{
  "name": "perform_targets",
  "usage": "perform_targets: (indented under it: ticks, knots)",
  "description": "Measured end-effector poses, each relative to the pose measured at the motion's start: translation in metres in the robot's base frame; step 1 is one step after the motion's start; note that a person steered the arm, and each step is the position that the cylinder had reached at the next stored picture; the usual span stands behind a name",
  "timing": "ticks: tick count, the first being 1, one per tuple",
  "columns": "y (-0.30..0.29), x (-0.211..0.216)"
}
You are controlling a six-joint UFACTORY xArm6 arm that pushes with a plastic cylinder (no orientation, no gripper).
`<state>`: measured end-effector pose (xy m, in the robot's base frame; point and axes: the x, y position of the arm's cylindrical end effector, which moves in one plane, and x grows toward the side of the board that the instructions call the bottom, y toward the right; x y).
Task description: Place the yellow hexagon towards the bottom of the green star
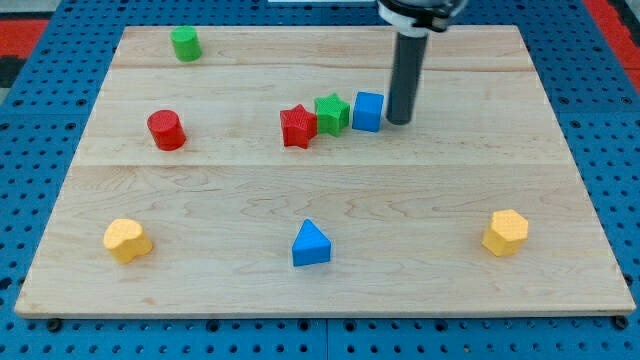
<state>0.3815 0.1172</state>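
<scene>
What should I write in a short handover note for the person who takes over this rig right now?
My tip rests just right of the blue cube, far from the target block.
Green star sits mid-board, between the red star and the blue cube.
Yellow hexagon lies near the view's bottom right.
Done: nothing visible.
Left: push the hexagon left and up until it sits below the green star.

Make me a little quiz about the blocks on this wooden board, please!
1. True or false: my tip is touching the yellow hexagon.
2. Which block sits right beside my tip? A) red cylinder B) blue cube C) blue triangle
3. Fill in: the green star sits between the blue cube and the red ____.

Key: 1 false, the hexagon sits far off at the view's bottom right; 2 B; 3 star.
</scene>
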Motion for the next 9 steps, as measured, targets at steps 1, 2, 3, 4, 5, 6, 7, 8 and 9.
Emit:
perform_targets:
  ticks: [1, 2, 3, 4, 5, 6, 7, 8, 9]
  knots:
    - [0.092, 0.028]
    - [0.124, 0.086]
    - [0.131, 0.129]
    - [0.144, 0.157]
    - [0.110, 0.164]
    - [0.094, 0.168]
    - [0.049, 0.164]
    - [0.012, 0.142]
    - [0.003, 0.150]
